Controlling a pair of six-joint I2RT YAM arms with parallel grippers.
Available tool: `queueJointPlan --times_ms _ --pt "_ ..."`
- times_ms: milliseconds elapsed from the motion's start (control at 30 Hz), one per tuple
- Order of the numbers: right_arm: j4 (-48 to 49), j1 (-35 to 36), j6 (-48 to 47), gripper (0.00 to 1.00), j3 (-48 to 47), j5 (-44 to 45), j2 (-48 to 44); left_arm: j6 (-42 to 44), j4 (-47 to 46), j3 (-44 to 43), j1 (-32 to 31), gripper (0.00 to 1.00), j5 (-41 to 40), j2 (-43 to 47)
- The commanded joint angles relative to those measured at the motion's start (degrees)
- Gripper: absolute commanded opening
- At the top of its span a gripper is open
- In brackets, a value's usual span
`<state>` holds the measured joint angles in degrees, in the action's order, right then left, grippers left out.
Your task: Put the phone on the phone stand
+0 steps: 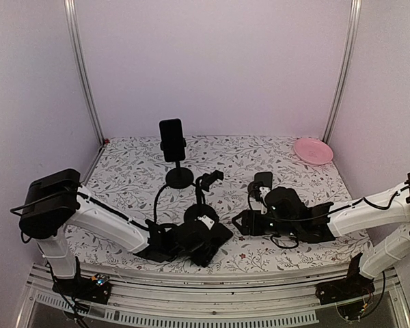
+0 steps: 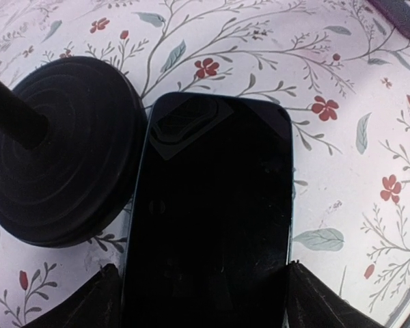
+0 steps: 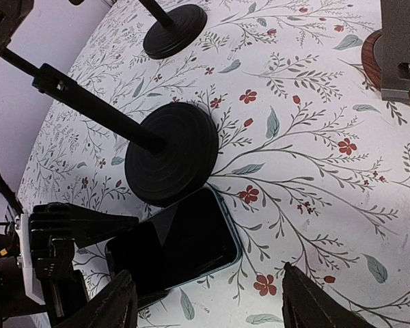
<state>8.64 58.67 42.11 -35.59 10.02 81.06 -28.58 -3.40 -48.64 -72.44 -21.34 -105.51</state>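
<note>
A black phone (image 2: 212, 205) lies flat on the flowered table, its far end against the round black base (image 2: 55, 171) of a phone stand. My left gripper (image 2: 201, 301) has a finger on each long edge of the phone's near end and is closing on it. In the right wrist view the phone (image 3: 178, 249) lies below the stand base (image 3: 171, 154), with the left gripper (image 3: 61, 260) at its left end. My right gripper (image 3: 212, 307) is open and empty, hovering just above the phone's other end. From above, the left gripper (image 1: 208, 239) and right gripper (image 1: 244, 222) face each other; the stand's clamp (image 1: 210, 179) rises behind them.
A second stand (image 1: 172, 140) at the back holds another black phone; its base (image 3: 175, 31) shows far off. A wooden-based holder (image 3: 396, 55) stands near the right gripper. A pink plate (image 1: 313, 150) sits at the back right.
</note>
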Motion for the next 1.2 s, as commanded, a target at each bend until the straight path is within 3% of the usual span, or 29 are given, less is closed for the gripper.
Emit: queueJointPlan --times_ms 0,167,300,567,833,1167 --pt "-1.06 -0.36 -1.47 0.73 -0.25 0.70 0.71 0.32 9.55 4.56 -1.66 0.74 3.15 -2.59" --pt "-0.36 -0.32 -2.72 0.73 -1.46 -1.46 2.83 0.70 8.92 5.75 -3.27 0.54 0.81 -1.36" --pt "0.25 -0.35 -5.17 0.77 -2.88 -4.74 4.96 1.83 5.59 8.83 -3.80 0.47 -0.78 2.97" --pt "8.80 -1.81 -4.20 0.78 -0.98 -16.74 8.04 5.87 -3.55 14.90 -5.68 0.43 -4.09 10.92" --pt "19.69 -5.20 0.19 0.77 2.81 -28.75 12.43 8.95 -9.41 17.26 -7.45 0.41 -6.91 13.46" --pt "26.72 -5.48 2.99 0.74 2.70 -33.80 18.69 13.32 -13.97 17.44 -8.99 0.40 -7.85 16.28"
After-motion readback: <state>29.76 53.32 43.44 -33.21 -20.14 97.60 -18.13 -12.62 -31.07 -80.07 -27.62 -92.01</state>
